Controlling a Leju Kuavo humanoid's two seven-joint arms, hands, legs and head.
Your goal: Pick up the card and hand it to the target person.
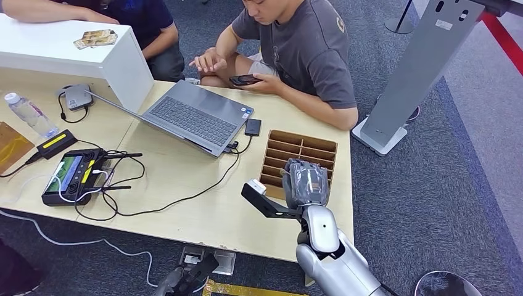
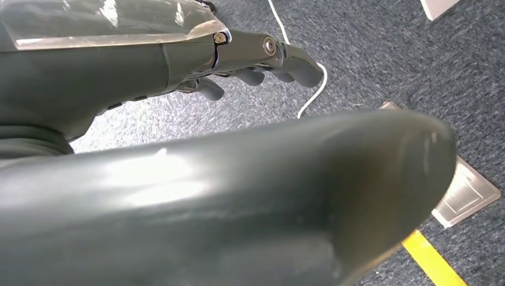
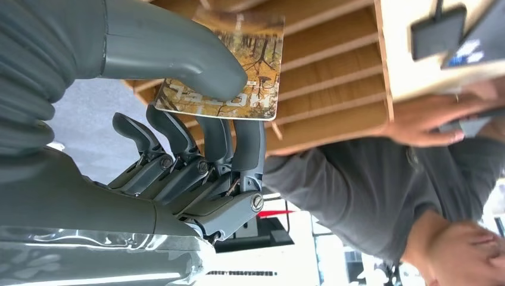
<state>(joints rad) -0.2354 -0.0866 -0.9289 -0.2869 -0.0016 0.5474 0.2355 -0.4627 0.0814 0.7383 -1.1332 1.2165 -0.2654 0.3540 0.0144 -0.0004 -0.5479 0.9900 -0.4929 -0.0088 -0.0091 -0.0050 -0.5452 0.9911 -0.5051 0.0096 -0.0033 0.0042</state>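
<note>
My right hand (image 1: 306,182) hangs over the near end of the wooden slotted box (image 1: 311,148) on the table's right side. In the right wrist view this hand (image 3: 196,131) pinches a card (image 3: 238,65) with an autumn forest print between thumb and fingers, in front of the box's slots (image 3: 333,77). Whether the card's far edge still sits in a slot I cannot tell. A person in a grey shirt (image 1: 308,49) sits behind the table, holding a phone (image 1: 245,79). My left hand (image 2: 178,71) hangs low over the carpet, fingers apart, holding nothing.
An open laptop (image 1: 191,114), a black controller with cables (image 1: 71,176) and a water bottle (image 1: 28,114) lie left of the box. A white case (image 1: 80,52) carries more cards (image 1: 95,38). A second person (image 1: 148,24) sits back left. A grey stand (image 1: 419,68) rises at right.
</note>
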